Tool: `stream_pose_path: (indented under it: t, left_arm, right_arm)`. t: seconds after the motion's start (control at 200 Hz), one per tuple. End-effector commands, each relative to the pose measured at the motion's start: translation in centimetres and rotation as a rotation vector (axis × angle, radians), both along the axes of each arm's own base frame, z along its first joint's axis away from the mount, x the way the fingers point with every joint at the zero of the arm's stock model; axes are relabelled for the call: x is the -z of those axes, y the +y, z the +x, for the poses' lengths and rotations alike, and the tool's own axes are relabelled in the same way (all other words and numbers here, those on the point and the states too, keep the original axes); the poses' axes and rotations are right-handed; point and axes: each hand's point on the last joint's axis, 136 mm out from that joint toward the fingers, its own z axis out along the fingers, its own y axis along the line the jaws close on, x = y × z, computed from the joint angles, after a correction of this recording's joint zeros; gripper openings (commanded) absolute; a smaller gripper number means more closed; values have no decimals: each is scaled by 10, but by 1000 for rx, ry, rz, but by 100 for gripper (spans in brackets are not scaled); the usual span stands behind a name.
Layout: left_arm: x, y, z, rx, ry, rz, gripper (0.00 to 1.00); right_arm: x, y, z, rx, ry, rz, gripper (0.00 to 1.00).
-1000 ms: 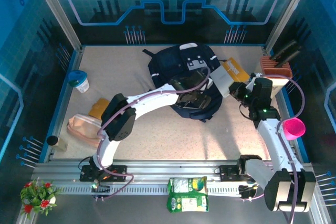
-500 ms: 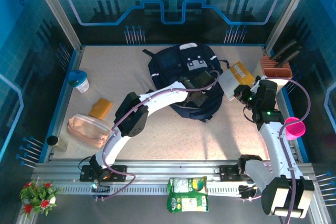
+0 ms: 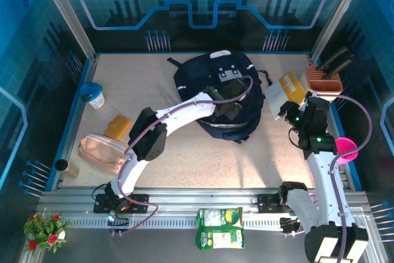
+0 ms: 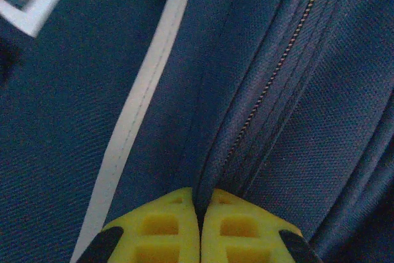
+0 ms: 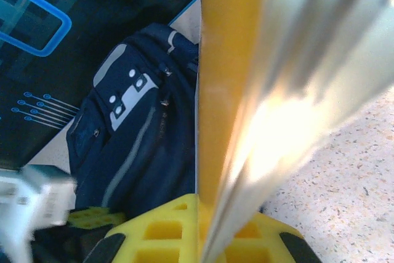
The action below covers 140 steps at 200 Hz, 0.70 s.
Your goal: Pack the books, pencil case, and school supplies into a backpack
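The navy backpack (image 3: 212, 81) lies at the back middle of the table. My left gripper (image 3: 229, 109) rests on top of it. In the left wrist view its yellow fingers (image 4: 166, 229) are shut on a fold of the backpack's fabric (image 4: 209, 170), beside a zipper (image 4: 277, 66). My right gripper (image 3: 288, 111), just right of the backpack, is shut on thin books (image 3: 280, 90) with a yellow cover (image 5: 225, 60), held on edge above the table. A peach pencil case (image 3: 101, 152) lies at the front left.
An orange flat item (image 3: 117, 126) and a blue-lidded cup (image 3: 93, 95) sit on the left. A small dark bottle (image 3: 61, 164) stands by the left edge. A brown rack (image 3: 323, 78) and a pink cup (image 3: 345, 150) are on the right. A green packet (image 3: 220, 226) lies on the front rail.
My left gripper has closed on the backpack fabric and shifted slightly toward the back. The right arm has carried the books to the right, away from the backpack.
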Motion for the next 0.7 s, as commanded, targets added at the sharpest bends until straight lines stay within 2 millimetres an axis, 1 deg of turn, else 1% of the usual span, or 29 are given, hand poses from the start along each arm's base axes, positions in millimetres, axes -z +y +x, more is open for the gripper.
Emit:
stream_pose_path:
  t: [0.0, 0.05, 0.115, 0.245, 0.33, 0.47, 0.585, 0.695]
  left_arm:
    - [-62, 21, 27, -132, -117, -163, 0]
    - [-72, 23, 32, -154, -141, -195, 0]
    - [-87, 24, 35, -175, -174, -243, 0]
    - [-115, 16, 39, -172, -223, -342, 0]
    - [-128, 11, 39, -160, -238, -389, 0]
    - [-141, 5, 39, -145, -249, -430, 0]
    - [-146, 4, 39, -138, -253, -446, 0]
    - [-151, 4, 38, -138, -258, -455, 0]
  right_arm:
    - [-5, -12, -9, 68, 4, -7, 2]
    - [-2, -11, -12, 71, 12, 1, 2]
    - [2, -4, -13, 47, 16, 31, 3]
    - [8, 21, -11, -40, 24, 126, 3]
    - [9, 37, -9, -85, 8, 173, 4]
    - [10, 66, -2, -162, -23, 263, 5]
    - [14, 91, 6, -227, -14, 313, 5]
    - [16, 108, 14, -262, -22, 334, 5]
